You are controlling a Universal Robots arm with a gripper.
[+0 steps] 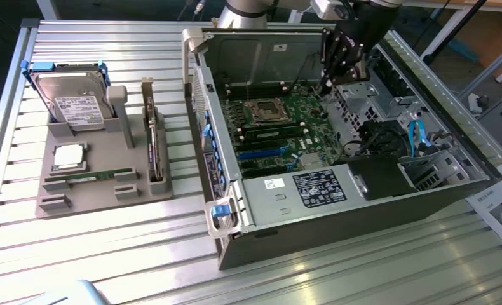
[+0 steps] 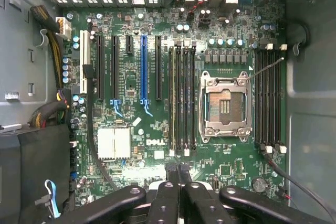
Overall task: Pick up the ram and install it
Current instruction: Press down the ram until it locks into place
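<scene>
Wrist view, gripper closed tight, hovering above motherboard.

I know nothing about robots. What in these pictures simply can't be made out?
Label on the hard drive: exterior view, print too small to read.
Face of the card standing in the tray: exterior view, seen edge on.
Part of the motherboard under the gripper: wrist view, covered by the gripper itself.
Most of the arm: exterior view, cut off by the top edge.
</scene>
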